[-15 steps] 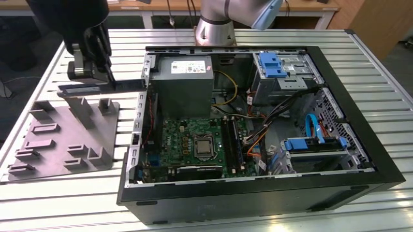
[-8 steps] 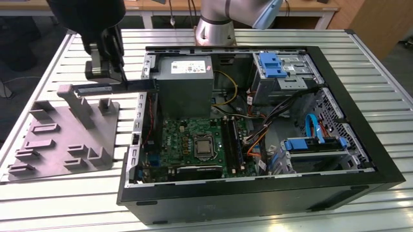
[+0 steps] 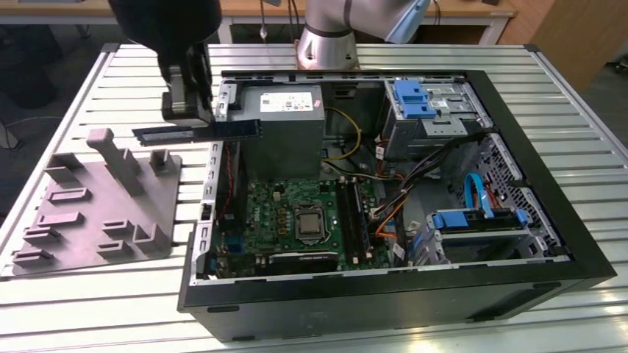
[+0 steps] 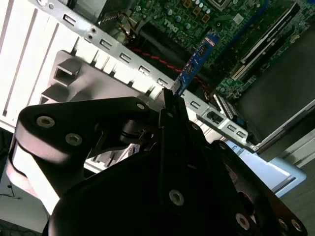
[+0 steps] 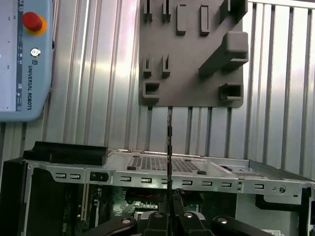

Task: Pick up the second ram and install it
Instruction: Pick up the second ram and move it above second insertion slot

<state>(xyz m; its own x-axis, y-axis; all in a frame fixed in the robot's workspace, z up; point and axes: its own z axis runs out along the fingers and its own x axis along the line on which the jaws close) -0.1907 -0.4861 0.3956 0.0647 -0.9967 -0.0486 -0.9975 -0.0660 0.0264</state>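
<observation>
The second ram (image 3: 234, 129) is hanging level in the air, and your gripper (image 3: 188, 116) is clenching it near its middle, fingers pressed on both faces. One end is jutting out from the fingers toward the grey fixture tray (image 3: 98, 213), the other toward the open computer case (image 3: 549, 191). In the second wrist view the stick (image 4: 197, 56) is reaching past the gripper (image 4: 170, 101) over the case's metal side wall (image 4: 118, 56). In the first wrist view it (image 5: 169, 142) is showing as a thin line straight ahead of the fingers.

Judging by this, the pick-up is done and you are carrying. The stick is touching nothing but the fingers, and the black memory slots (image 3: 355, 213) on the green motherboard (image 3: 284, 213) are sitting well apart from them, lower down inside the case.

Seating it is going to call for care. The board is lying crosswise to those slots, so you will need it turned parallel and lowered squarely. Loose cables (image 3: 412, 191) are running just beside them.
</observation>
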